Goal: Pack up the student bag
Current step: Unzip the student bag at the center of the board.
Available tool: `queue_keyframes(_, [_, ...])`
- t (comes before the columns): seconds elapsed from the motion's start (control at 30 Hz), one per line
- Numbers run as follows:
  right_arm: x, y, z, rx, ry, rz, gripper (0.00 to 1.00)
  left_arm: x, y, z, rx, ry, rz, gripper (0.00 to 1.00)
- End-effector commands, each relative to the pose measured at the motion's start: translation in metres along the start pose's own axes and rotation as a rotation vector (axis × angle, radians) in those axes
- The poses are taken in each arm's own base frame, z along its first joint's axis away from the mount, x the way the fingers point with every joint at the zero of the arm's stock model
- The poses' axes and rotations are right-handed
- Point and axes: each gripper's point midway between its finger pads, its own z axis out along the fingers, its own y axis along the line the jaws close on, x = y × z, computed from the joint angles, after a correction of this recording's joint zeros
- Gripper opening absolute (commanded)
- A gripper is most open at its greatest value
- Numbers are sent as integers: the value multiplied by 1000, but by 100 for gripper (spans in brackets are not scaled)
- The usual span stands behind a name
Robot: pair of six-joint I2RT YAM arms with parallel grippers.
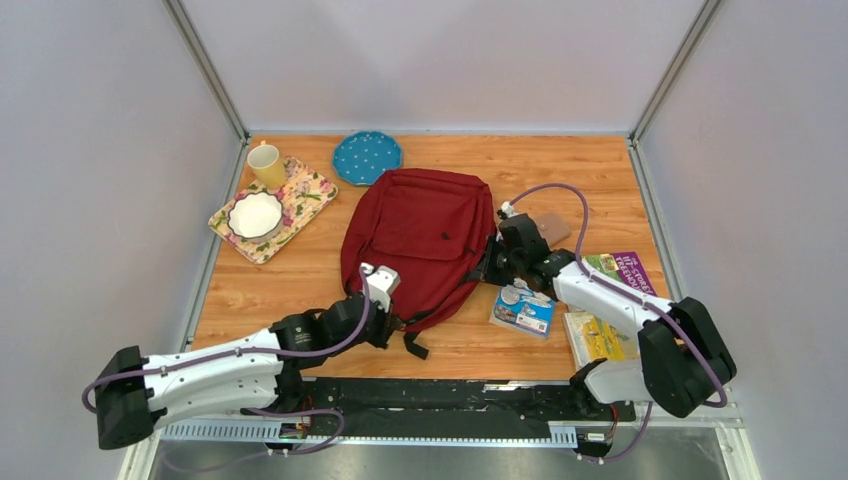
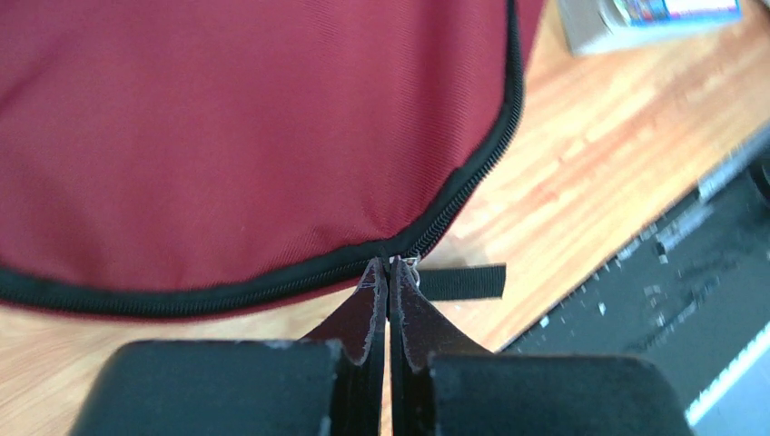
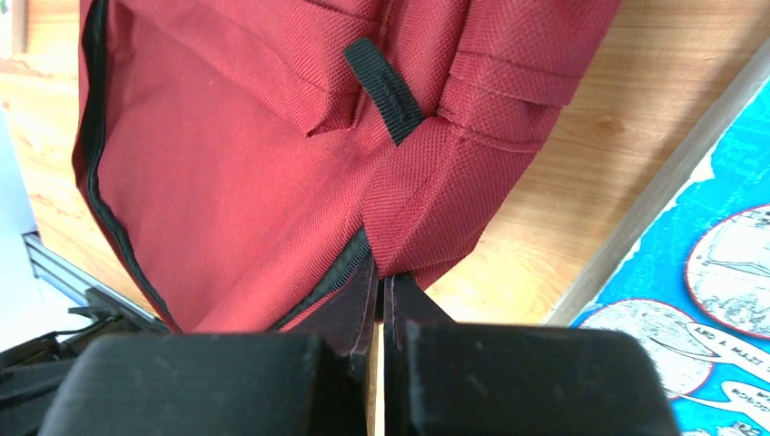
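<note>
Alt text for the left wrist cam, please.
The left end effector, closed, pinches the black zipper at the curved edge of the large dark red fabric backpack, which fills most of the frame. A short black strap sticks out beside the fingertips over the wooden table.

Both arms wear the same livery: white shells over the long links, chunky black housings at the joints. The left arm (image 1: 215, 372) has a small white block at its wrist, and the right arm (image 1: 612, 300) has its bulkiest black drum at the elbow. A thin purple cable (image 1: 560, 190) loops loosely along each arm. From the wrist cameras the left gripper (image 2: 389, 272) and right gripper (image 3: 381, 282) look alike: matte black blocks, with fingers (image 2: 363, 318) tapering to thin dark wedges, pale and scuffed at the edges. A black rail (image 1: 430, 400) carries both bases.
</note>
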Motion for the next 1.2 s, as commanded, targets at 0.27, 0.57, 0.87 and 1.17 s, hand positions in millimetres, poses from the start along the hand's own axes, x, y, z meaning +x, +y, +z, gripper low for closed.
queue_keyframes(0.27, [-50, -2, 20, 114, -50, -123, 3, 19, -61, 14, 106, 76, 125, 0])
queue_keyframes(0.57, [-46, -23, -27, 186, -136, -60, 87, 3, -35, 15, -27, -44, 50, 0])
queue_keyframes(0.87, [26, 35, -48, -246, 6, 218, 89, -16, -44, 10, 13, -104, 63, 0])
queue_keyframes(1.17, [62, 50, -37, -319, 45, 397, 90, -18, -55, 14, 48, -94, 81, 0])
